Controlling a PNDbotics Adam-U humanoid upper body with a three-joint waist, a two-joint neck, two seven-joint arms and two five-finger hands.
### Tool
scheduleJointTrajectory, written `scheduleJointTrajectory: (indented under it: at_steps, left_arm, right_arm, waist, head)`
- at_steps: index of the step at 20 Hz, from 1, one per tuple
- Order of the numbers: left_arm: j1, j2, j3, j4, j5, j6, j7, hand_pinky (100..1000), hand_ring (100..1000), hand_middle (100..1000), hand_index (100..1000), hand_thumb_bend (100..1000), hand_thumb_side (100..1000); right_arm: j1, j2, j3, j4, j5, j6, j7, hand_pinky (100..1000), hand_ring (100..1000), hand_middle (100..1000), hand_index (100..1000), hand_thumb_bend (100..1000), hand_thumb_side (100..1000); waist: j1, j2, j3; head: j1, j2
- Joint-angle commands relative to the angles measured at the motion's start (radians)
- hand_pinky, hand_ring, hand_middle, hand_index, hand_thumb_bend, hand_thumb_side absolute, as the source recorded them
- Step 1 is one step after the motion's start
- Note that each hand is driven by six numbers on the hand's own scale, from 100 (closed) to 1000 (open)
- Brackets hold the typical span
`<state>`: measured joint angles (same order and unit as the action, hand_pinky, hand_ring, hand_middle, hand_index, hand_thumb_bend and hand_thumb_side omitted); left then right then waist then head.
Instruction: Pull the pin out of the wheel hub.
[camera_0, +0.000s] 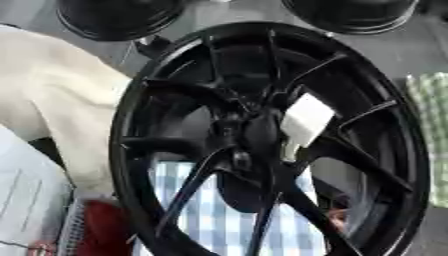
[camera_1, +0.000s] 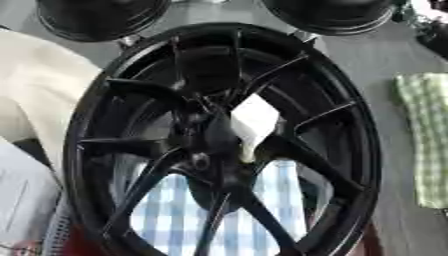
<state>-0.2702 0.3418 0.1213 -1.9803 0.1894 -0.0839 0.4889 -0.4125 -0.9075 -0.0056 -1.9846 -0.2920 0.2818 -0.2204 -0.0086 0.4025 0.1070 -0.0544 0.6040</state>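
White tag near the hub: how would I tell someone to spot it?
Find the big black wheel filling the view, rim toward the camera. Go to its hub, where the spokes meet. The white tag sits just right of the hub between two spokes, the only pale patch on the dark wheel.

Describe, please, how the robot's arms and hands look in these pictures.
Neither arm nor hand can be made out. The black wheel fills both views, and the dark shapes around its hub merge with the spokes, so no colours, joints, cables or markings of a hand show. The cream fabric at the left is no part of the robot.
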Motion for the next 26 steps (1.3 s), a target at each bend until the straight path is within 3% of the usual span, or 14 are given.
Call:
scheduleJointTrajectory:
  at_steps: [1, 10, 16, 20, 26]
  left_arm:
    - [-0.009, 0.016, 0.007, -0.02, 0.001, -0.004, -0.004, 807, 748, 613, 797, 260, 687]
    - [-0.009, 0.017, 0.006, -0.02, 0.001, -0.004, -0.005, 807, 749, 613, 797, 260, 688]
    - [-0.008, 0.018, 0.005, -0.02, 0.0, -0.003, -0.006, 807, 749, 613, 797, 261, 688]
    - [-0.007, 0.021, 0.004, -0.02, 0.0, -0.002, -0.007, 807, 749, 612, 797, 262, 688]
    - [-0.006, 0.026, 0.002, -0.02, -0.001, -0.002, -0.008, 806, 749, 612, 797, 262, 687]
  right_arm:
    - [-0.004, -0.017, -0.011, -0.015, 0.001, -0.002, -0.001, 841, 689, 653, 643, 100, 538]
    - [-0.011, -0.029, -0.016, -0.015, 0.012, -0.021, 0.005, 842, 698, 663, 652, 100, 509]
    - [-0.046, -0.087, -0.017, -0.015, 0.074, -0.08, 0.073, 847, 727, 693, 683, 100, 430]
    - [-0.079, -0.154, -0.015, -0.015, 0.157, -0.148, 0.168, 856, 760, 729, 718, 100, 361]
    - [-0.13, -0.25, 0.001, -0.015, 0.319, -0.319, 0.377, 870, 810, 771, 758, 100, 292]
  waist:
    - [0.0, -0.019, 0.001]
    - [0.0, -0.019, 0.001]
    - [-0.001, -0.02, 0.003]
    - [-0.003, -0.023, 0.002]
    - [-0.008, -0.025, 0.003]
  head:
    - [0.0, -0.006]
    - [-0.002, -0.013]
    - [0.001, -0.017]
    - [-0.001, -0.004]
    - [-0.004, 0.008]
